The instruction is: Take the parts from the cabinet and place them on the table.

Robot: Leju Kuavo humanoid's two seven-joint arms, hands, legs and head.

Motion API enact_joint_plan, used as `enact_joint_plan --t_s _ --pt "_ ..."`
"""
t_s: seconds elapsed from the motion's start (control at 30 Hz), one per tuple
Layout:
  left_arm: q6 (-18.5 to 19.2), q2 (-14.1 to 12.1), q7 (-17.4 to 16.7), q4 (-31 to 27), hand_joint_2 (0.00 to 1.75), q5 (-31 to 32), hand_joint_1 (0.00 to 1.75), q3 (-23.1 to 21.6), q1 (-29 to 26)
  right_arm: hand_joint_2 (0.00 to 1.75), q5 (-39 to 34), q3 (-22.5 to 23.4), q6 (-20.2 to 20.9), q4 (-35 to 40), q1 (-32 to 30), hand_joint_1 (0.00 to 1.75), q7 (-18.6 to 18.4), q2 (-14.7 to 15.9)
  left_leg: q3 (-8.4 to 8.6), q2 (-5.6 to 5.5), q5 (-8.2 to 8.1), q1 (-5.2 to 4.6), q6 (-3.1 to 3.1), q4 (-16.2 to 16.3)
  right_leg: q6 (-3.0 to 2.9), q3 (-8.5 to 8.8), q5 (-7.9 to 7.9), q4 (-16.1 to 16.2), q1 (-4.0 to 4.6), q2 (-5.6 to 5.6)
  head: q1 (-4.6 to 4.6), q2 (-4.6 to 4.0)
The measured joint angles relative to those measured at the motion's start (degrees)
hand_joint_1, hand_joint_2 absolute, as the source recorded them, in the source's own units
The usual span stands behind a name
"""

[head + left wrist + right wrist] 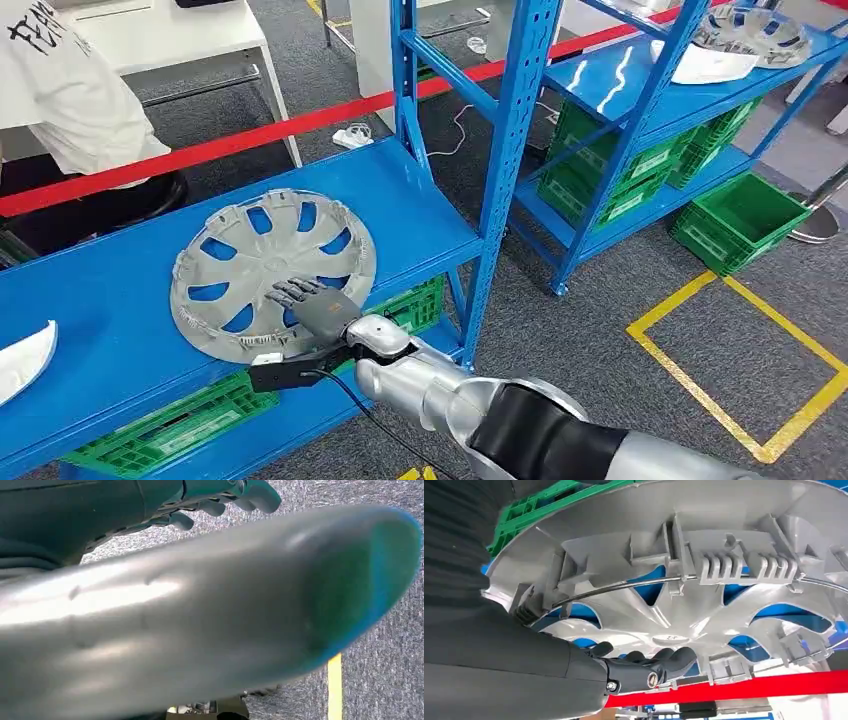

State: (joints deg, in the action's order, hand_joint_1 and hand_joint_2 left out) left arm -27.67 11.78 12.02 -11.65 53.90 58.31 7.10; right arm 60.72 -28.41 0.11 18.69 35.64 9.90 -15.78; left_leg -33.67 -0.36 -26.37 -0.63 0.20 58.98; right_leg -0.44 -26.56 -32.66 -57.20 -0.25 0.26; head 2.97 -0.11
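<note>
Resting on the grey wheel cover [272, 272], your right hand [312, 305] lies flat with fingers spread, gripping nothing. The cover sits on the blue shelf [120, 300]. Your left hand [220, 497] has fingers curled, seemingly empty.

Green crates [738, 220], red tape [250, 135].

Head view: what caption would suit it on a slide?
Right hand rests on a grey wheel cover lying on the blue shelf.

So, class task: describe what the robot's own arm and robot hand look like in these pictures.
The right arm is silver metal with a black band near the elbow. Its robot hand has a grey back and darker fingers. A black block sits at the wrist, with a thin black cable trailing from it.
</note>
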Motion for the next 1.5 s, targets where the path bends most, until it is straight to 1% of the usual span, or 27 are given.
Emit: enact_joint_plan --t_s 0.17,0.8,0.83,0.87,0.9,1.5 --pt "-0.46 0.0 0.02 0.0 0.0 -0.22 0.0 0.0 0.0 1.75 0.39 0.0 0.92 -0.02 0.3 0.0 -0.05 0.0 0.0 0.01 0.0 0.0 0.0 0.0 0.0 0.0 0.0 0.0 0.0 0.0 0.0 0.0" --pt "-0.53 0.0 0.22 0.0 0.0 -0.42 0.0 0.0 -0.02 1.75 0.94 -0.02 1.42 -0.02 0.51 0.0 -0.31 0.0 0.0 0.01 0.0 0.0 0.0 -0.01 0.0 -0.01 0.0 0.0 0.0 0.0 0.0 0.0" --pt "-0.53 0.0 0.22 0.0 0.0 -0.44 0.0 0.0 -0.02 1.75 0.96 -0.02 1.6 -0.02 0.57 0.28 -0.31 0.0 0.0 0.01 0.0 0.0 0.0 -0.01 0.0 0.0 0.0 0.0 0.0 0.01 0.0 0.0" --pt "-0.53 0.0 0.22 0.0 0.0 -0.48 0.0 0.0 -0.02 1.75 0.96 -0.02 1.62 -0.02 0.59 1.41 -0.31 0.0 0.0 0.01 0.0 0.0 0.0 -0.01 0.0 0.0 0.0 0.0 0.0 0.01 0.0 0.0" --pt "-0.53 0.0 0.22 0.0 0.0 -0.57 0.0 0.0 -0.02 1.75 0.96 -0.02 1.75 -0.04 0.61 1.75 -0.31 0.0 0.01 0.01 0.0 0.0 0.0 -0.01 0.0 0.01 0.0 0.0 0.0 0.01 0.0 0.0" --pt "-1.09 0.0 0.81 0.0 0.0 -0.81 0.0 0.02 -0.07 1.75 1.44 -0.06 2.62 -0.35 1.33 1.75 0.15 0.0 0.0 -0.06 0.0 0.0 0.0 -0.01 0.0 0.02 0.0 0.0 -0.01 -0.01 0.0 0.0"
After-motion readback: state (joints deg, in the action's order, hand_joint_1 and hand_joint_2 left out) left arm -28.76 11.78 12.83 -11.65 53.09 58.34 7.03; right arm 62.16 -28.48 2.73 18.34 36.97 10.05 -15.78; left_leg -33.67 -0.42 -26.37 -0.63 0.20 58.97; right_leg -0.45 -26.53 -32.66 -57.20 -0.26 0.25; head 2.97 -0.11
